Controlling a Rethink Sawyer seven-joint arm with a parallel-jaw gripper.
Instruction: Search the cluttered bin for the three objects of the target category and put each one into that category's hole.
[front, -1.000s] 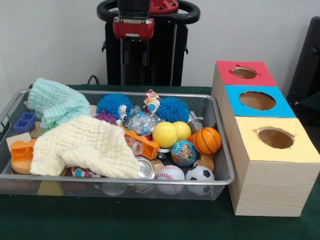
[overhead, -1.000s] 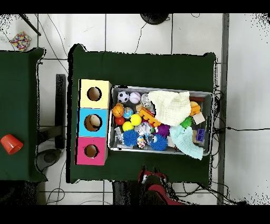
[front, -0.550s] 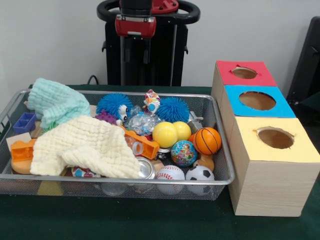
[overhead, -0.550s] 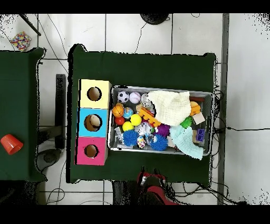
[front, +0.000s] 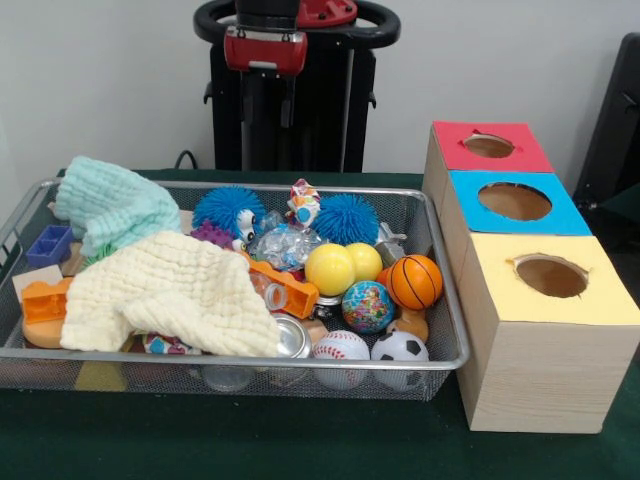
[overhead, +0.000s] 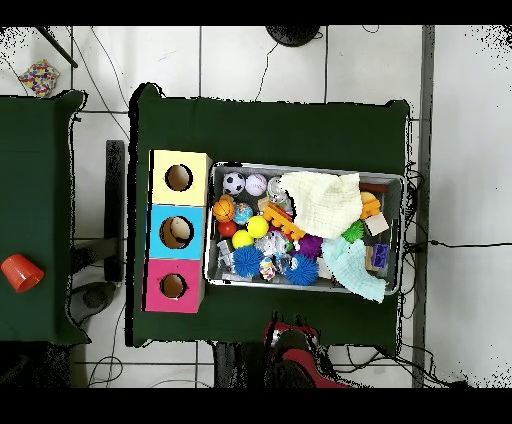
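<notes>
A wire mesh bin holds jumbled toys. At its right end lie two yellow balls, a small basketball, a globe ball, a baseball and a soccer ball. Two blue spiky balls sit at the back. Beside the bin stands a wooden box with a red, a blue and a yellow top, each with a round hole. My gripper hangs open behind and above the bin's back edge, holding nothing. In the overhead view the gripper is just outside the bin.
A cream cloth and a mint cloth cover the bin's left half. An orange block and a blue block lie at the left end. A red cup stands on a separate table.
The gripper has risen slightly. Nothing in the bin has moved.
</notes>
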